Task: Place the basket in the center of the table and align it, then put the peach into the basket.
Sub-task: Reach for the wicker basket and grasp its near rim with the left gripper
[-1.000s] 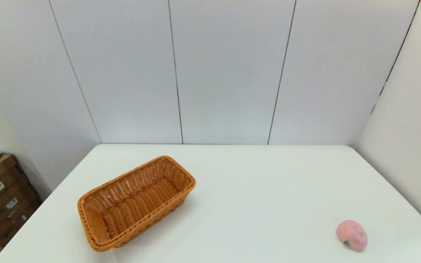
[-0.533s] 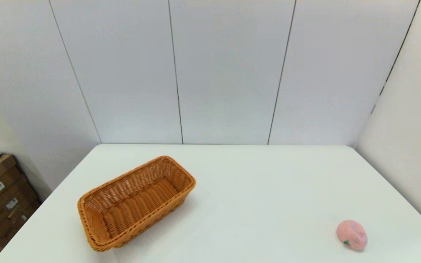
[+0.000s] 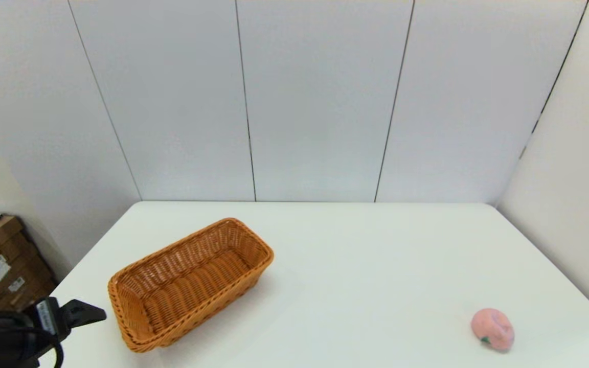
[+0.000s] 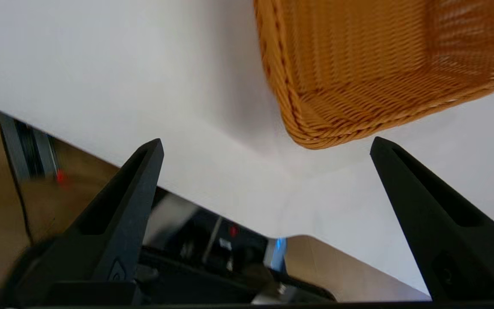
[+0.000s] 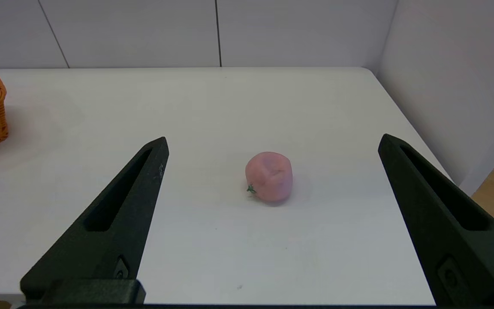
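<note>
The basket is sitting skewed on the left half of the table, looking light and stiff, its braided near rim the likeliest hold for the left gripper, which is hovering spread wide just beside its near-left corner. The peach is lying near-right, well apart. The right gripper, also spread, is facing the peach but lies outside the head view, where most of the left arm is cut off.

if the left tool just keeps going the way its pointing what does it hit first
Most likely the basket: its near corner lies ahead between the open left tool fingers, with only bare table before it. Depth is uncertain.
</note>
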You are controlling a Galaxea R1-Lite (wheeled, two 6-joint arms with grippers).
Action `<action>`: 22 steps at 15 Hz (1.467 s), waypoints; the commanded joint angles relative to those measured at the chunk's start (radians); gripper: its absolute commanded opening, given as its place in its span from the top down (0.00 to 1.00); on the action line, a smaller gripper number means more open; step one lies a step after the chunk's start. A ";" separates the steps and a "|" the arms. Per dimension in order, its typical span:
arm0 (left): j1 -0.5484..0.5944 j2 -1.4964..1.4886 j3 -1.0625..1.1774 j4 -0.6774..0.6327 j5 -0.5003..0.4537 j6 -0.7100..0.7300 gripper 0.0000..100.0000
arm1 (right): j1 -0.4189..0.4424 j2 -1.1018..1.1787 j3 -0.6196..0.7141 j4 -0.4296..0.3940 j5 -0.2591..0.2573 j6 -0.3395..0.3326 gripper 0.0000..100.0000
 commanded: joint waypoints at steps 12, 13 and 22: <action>-0.048 0.681 -0.297 0.004 -0.106 -0.327 0.00 | 0.000 0.000 0.002 -0.001 0.001 0.003 0.00; -0.028 0.681 -0.300 0.004 -0.106 -0.318 0.00 | 0.000 0.000 0.000 -0.001 0.001 0.003 0.00; 0.095 0.733 -0.309 -0.011 -0.172 -0.197 0.00 | 0.000 0.000 0.000 -0.001 0.000 0.003 0.00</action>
